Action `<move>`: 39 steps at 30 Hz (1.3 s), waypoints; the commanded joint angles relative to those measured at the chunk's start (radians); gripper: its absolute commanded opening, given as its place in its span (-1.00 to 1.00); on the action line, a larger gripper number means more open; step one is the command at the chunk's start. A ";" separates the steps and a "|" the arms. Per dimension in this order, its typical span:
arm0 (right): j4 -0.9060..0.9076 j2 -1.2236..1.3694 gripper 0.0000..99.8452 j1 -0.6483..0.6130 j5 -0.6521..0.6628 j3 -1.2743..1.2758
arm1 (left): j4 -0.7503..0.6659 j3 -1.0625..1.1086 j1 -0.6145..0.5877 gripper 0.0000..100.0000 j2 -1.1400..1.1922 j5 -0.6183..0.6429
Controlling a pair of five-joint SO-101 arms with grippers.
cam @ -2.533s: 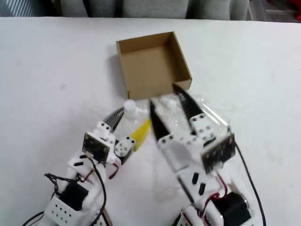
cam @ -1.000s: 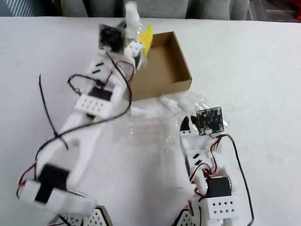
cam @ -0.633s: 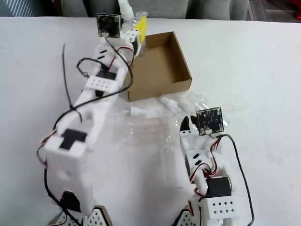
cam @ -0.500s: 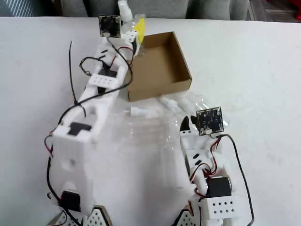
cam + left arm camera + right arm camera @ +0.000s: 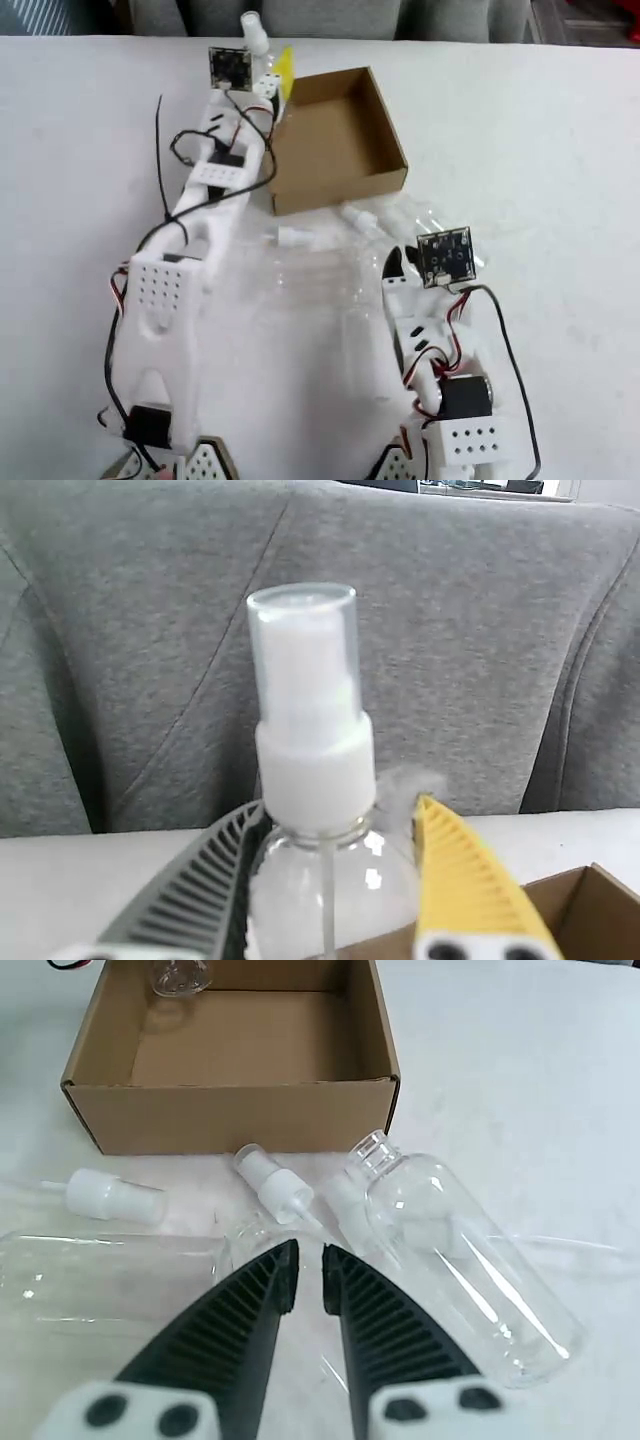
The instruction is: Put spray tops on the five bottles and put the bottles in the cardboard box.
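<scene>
My left gripper [image 5: 340, 820] is shut on a clear bottle [image 5: 320, 890] that carries a white spray top [image 5: 305, 710]. It holds the bottle upright above the far left corner of the cardboard box [image 5: 335, 188]. In the high view the spray top [image 5: 254, 27] sticks up beside the yellow finger [image 5: 285, 62]. My right gripper [image 5: 308, 1256] hangs shut and empty over the table in front of the box [image 5: 230, 1112]. Below it lie an uncapped bottle [image 5: 460, 1250], another clear bottle [image 5: 110, 1275] and two loose spray tops [image 5: 100, 1197] [image 5: 272, 1185]. The held bottle's base [image 5: 180, 974] shows above the box's far wall.
The open box has a bare brown floor. Clear bottles [image 5: 430, 225] and spray tops [image 5: 293, 237] are scattered between the box and the right arm's base. Grey chairs stand beyond the table's far edge. The white table stretches free to the right of the box.
The left arm has carried the capped bottle from in front of the box up to its far left corner, drifting a little farther left lately. The right arm drew back, then stayed still.
</scene>
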 commanded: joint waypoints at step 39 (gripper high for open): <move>-0.021 -0.008 -0.96 -0.001 0.003 -0.003 | -0.044 0.066 -0.010 -0.52 -0.016 -0.109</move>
